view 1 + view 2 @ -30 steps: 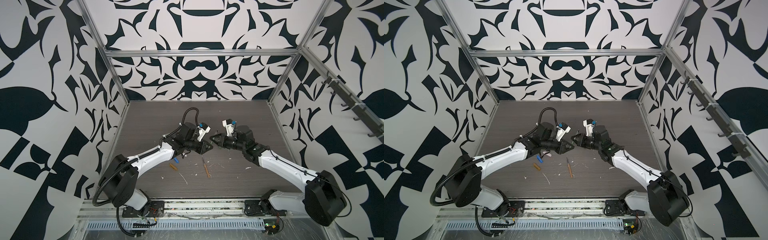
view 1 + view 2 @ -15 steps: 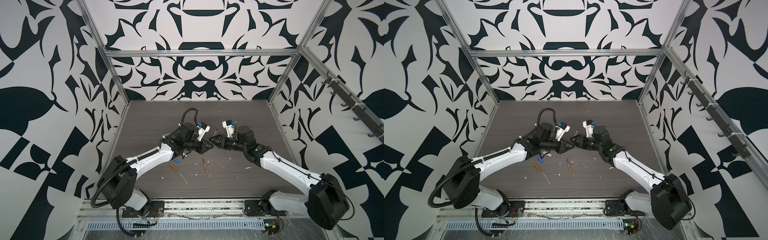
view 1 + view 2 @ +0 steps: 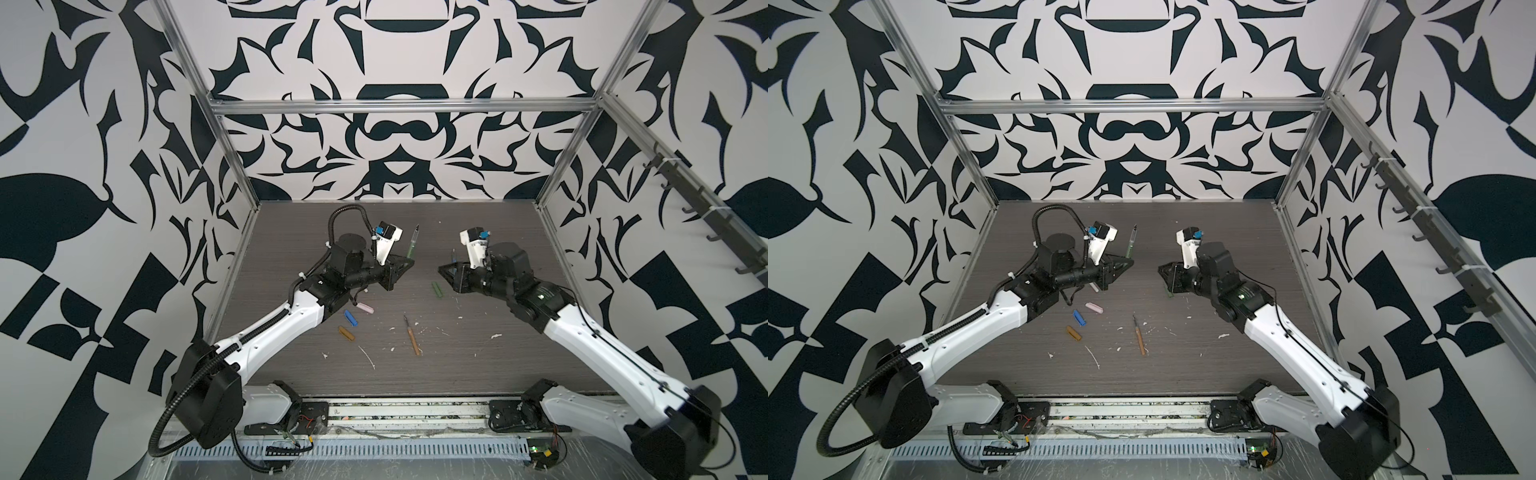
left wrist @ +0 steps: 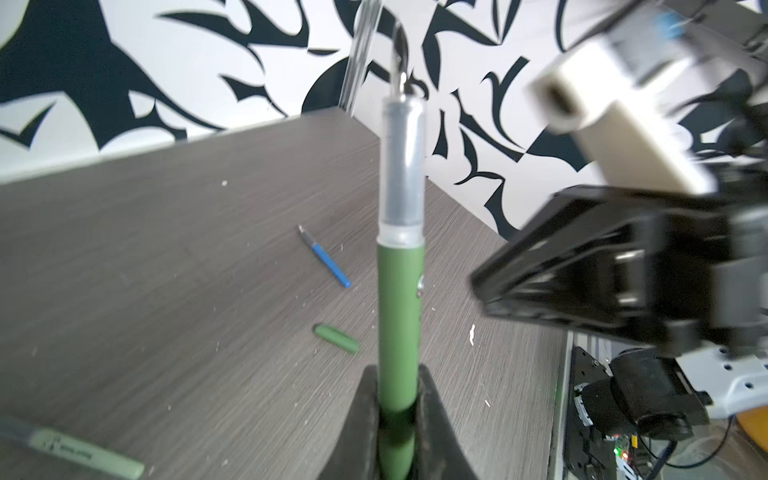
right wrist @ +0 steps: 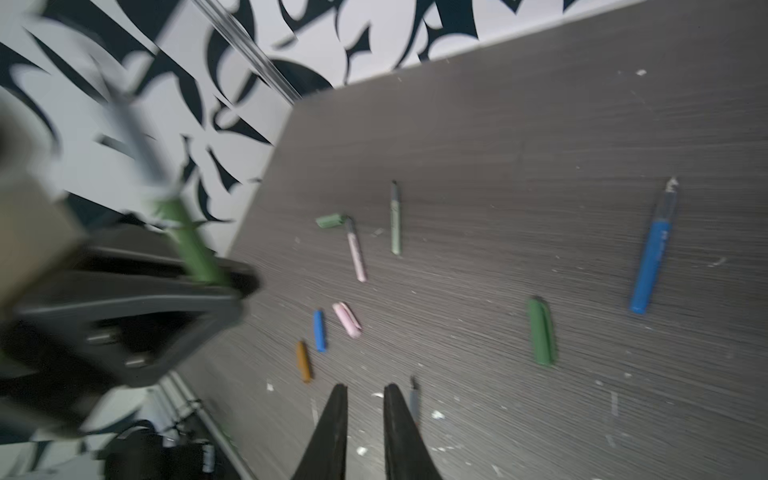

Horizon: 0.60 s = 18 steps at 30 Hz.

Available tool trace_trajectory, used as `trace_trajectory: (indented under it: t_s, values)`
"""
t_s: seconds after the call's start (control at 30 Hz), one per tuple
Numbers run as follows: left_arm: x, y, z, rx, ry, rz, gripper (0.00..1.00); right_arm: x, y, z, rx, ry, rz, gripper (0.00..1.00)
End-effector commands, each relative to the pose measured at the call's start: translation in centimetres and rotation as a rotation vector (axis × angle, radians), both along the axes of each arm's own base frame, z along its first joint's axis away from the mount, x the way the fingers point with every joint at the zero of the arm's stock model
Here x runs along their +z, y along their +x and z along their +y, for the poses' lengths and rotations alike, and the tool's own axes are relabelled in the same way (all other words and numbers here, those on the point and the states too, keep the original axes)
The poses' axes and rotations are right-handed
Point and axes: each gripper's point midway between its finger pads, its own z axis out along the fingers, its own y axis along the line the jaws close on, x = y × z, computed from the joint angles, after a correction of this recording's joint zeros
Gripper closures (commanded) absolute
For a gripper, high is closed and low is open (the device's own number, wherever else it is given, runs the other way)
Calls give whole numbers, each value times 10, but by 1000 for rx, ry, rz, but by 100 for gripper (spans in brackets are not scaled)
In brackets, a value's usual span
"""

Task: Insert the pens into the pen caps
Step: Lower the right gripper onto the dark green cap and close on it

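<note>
dark green plastic is pinched between the fingers of the left gripper (image 4: 399,399): the dark green pen (image 4: 401,316) is held by its lower end, stood upright, with its fine dark tip pointed up and its clear section above the green barrel. it is carried above the table (image 3: 478,365), near the middle in both top views. the dark green cap (image 3: 437,289) is laid flat on the table between the two grippers, nearer the right gripper (image 3: 442,270), and is gripped by neither. in the right wrist view the right gripper's fingers are seen a little apart, with nothing between them.

a second ago, and half a second ago, the two grippers are shown met tip to tip over the middle of the table. now they are drawn well apart, each pulled back toward its own side.

beyond the dark green cap, the blue pen (image 4: 324,257) is laid on the table. nearer the front, the orange-brown pen (image 3: 412,336) is found where it lay before. left of it, the pink cap (image 3: 365,308), the blue cap (image 3: 351,318) and the orange-brown cap (image 3: 346,333) are grouped close together, likewise unmoved. in the right wrist view the pale pink pen (image 5: 357,257) and the pale green pen (image 5: 395,220) are seen side by side, with the pale green cap (image 5: 330,220) just beside the pink pen's tip.
</note>
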Motion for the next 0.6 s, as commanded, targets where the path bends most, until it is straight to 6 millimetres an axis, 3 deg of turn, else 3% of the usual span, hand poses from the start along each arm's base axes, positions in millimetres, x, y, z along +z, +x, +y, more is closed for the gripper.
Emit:
trace_trajectory:
  t_s: [0.0, 0.1, 0.2, 0.3, 0.4, 0.57]
  values:
    - [31, -5, -10, -82, -60, -165, 100, -60, 19, -10, 15, -233, 83, 75]
    - [39, -16, -17, -171, -79, -174, 100, -86, 38, -11, 12, -257, 113, 65]
    - [39, -36, -22, -284, -108, -141, 100, -109, 49, -11, 61, -317, 163, 65]
    - [50, -45, -22, -313, -170, -113, 100, -134, 64, -28, 40, -443, 234, 75]
    - [60, -53, -19, -321, -201, -106, 100, -149, 77, -39, 14, -493, 280, 94]
    - [75, -63, -14, -304, -221, -128, 100, -160, 78, -43, 34, -557, 316, 98]
